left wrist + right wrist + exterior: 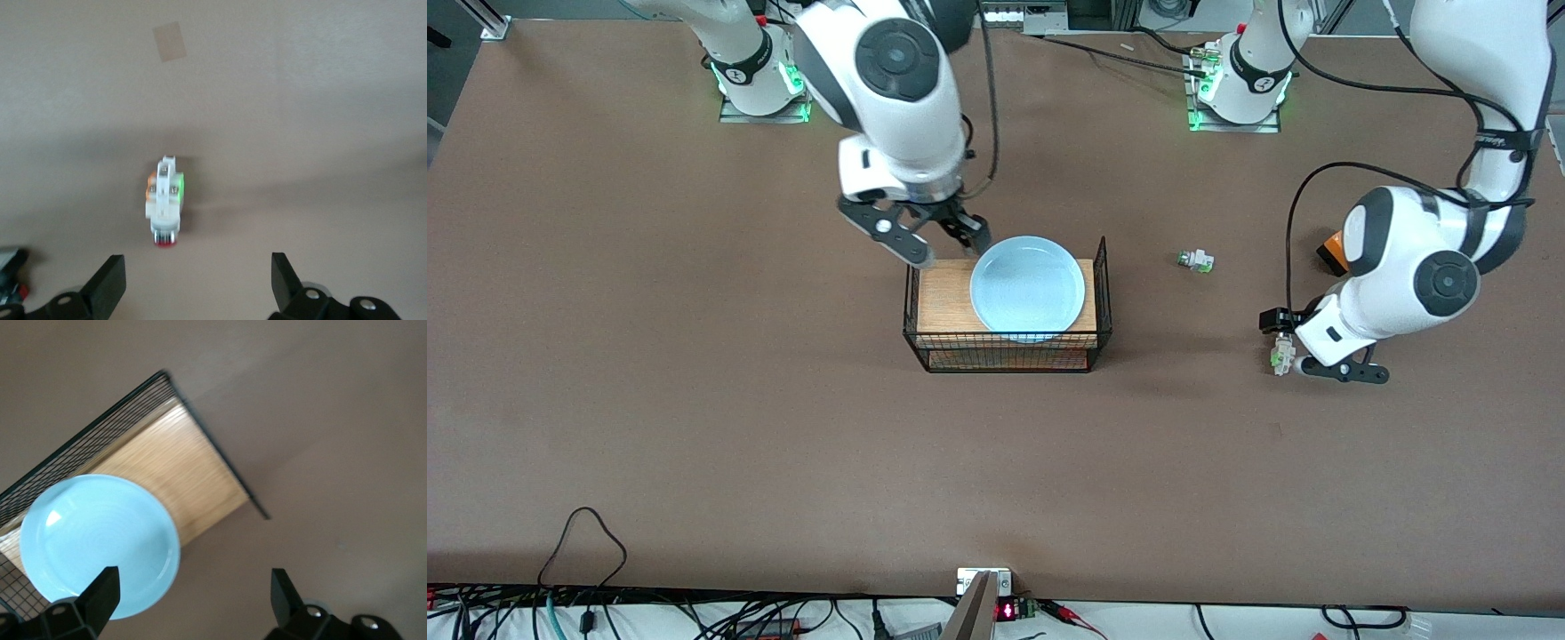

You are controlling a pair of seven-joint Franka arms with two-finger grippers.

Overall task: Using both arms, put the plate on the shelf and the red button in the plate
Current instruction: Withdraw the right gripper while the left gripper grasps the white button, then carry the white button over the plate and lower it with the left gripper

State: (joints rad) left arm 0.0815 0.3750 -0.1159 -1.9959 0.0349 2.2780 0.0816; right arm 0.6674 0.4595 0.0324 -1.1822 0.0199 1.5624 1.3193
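Right end effector (934,240) hangs over the rack's edge, jaws spread, holding nothing. Plate (1028,289) sits on the wooden shelf of the wire rack (1009,348), so that half looks done. Left end effector (1288,345) is low over the counter (694,400), jaws wide around the red button (164,207), apparently not gripping it. Button placement is not done yet.

Front view: red button (1282,356) partly masked by left gripper (1303,342); cap colour not resolvable. Orange object (1330,250) half hidden by left arm. Right wrist view: wire rack (133,447) and plate (100,543) blurred, rack cut at frame edge.
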